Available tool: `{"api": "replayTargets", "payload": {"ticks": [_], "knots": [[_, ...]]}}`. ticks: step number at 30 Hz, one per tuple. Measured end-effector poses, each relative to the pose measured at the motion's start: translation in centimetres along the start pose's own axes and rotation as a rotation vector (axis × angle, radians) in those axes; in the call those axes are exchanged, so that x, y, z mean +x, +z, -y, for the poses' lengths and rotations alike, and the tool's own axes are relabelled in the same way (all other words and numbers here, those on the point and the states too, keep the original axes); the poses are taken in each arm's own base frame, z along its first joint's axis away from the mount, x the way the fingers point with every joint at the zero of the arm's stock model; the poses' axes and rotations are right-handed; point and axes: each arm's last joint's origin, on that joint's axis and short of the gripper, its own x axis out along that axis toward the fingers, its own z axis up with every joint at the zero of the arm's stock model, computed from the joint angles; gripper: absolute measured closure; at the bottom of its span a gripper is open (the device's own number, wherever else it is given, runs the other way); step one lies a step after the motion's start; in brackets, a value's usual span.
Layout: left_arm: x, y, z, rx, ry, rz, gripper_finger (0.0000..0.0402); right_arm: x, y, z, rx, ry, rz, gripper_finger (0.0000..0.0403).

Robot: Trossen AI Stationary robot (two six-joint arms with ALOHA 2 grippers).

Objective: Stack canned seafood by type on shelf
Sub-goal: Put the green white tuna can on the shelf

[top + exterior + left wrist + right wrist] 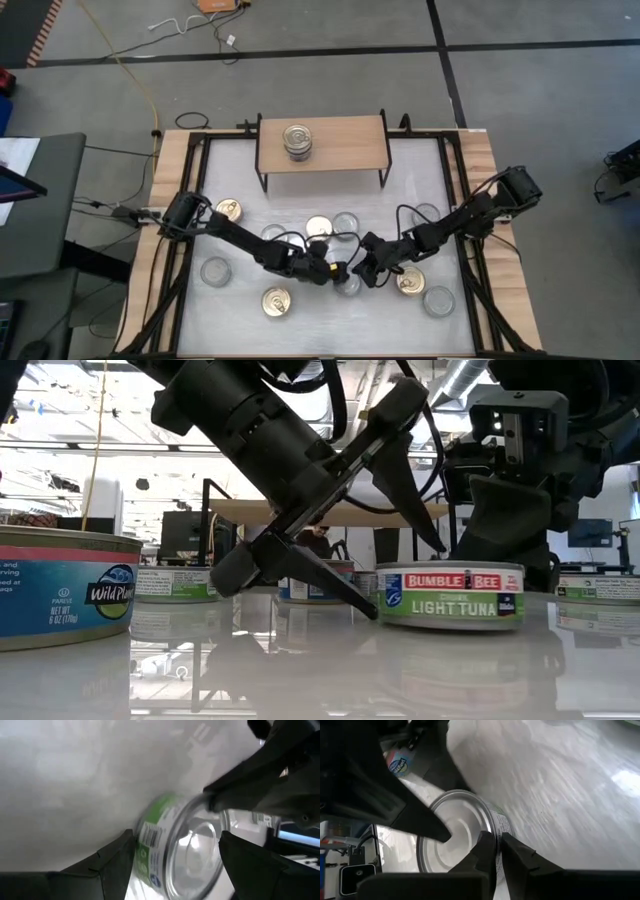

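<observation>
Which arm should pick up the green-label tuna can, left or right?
Left, probably. The left gripper has open jaws straddling the green-label can; the right gripper is shut at that can's rim.

i see a grey floor [330, 90] crossed by dark tape lines [300, 52] around the table, a yellow cable [135, 80] trailing past its far left corner, a dark desk [40, 205] at its left edge, bright ceiling lights [60, 420] overhead
</observation>
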Motion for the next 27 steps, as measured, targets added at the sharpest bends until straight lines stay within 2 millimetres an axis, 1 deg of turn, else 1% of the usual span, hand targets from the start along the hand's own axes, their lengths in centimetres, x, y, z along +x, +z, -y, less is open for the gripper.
{"api": "replayTargets", "payload": {"ticks": [6, 9, 23, 27], "knots": [[-0.13, -0.69, -0.03, -0.074, 0.001, -0.051, 0.0127, 0.0, -0.01, 0.02, 0.008, -0.001, -0.001, 0.0349], [-0.18, -0.88, -0.05, -0.079, 0.001, -0.055, 0.0127, 0.0, -0.01, 0.02, 0.008, -0.002, -0.001, 0.0349], [-0.18, -0.89, -0.05, -0.101, 0.001, -0.054, 0.0127, -0.01, -0.12, 0.13, 0.016, -0.015, -0.008, 0.0349], [-0.18, -0.9, -0.04, -0.14, 0.003, -0.062, 0.0127, -0.02, -0.17, 0.25, 0.015, -0.027, -0.014, 0.0349]]}}
